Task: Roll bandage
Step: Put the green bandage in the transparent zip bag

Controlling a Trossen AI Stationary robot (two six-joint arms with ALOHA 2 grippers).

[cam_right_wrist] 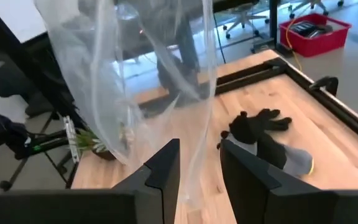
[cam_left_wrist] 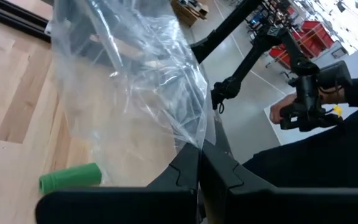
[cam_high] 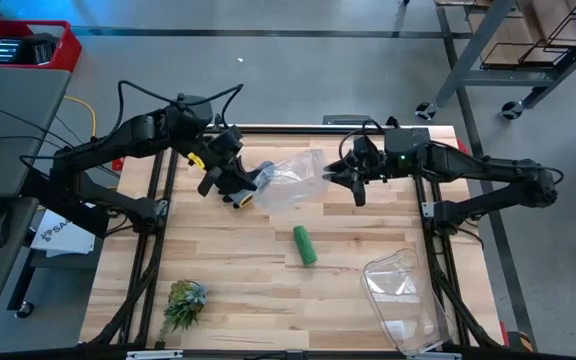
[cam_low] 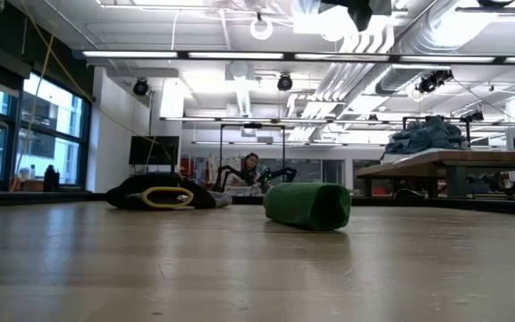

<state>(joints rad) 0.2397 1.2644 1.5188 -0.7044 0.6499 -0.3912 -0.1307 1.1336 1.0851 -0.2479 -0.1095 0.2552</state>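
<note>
the bandage (cam_high: pixel 304 245) lies rolled into a small green cylinder on the wooden table (cam_high: pixel 248 290), near the middle, apart from both my arms. beyond it, my left pincer (cam_left_wrist: pixel 199 163) is pressed together on an edge of a clear plastic bag (cam_high: pixel 293 180). my right pincer (cam_right_wrist: pixel 199 163) is part spread around the bag's opposite edge. a black-and-grey glove (cam_right_wrist: pixel 269 140) lies under the left arm.

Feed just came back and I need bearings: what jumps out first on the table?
A clear plastic bag hangs stretched between the two arms at the table's far side, the left tool shut on one edge, the right tool around the other. Nearer the middle lies the rolled green bandage, apart from both arms.
</note>
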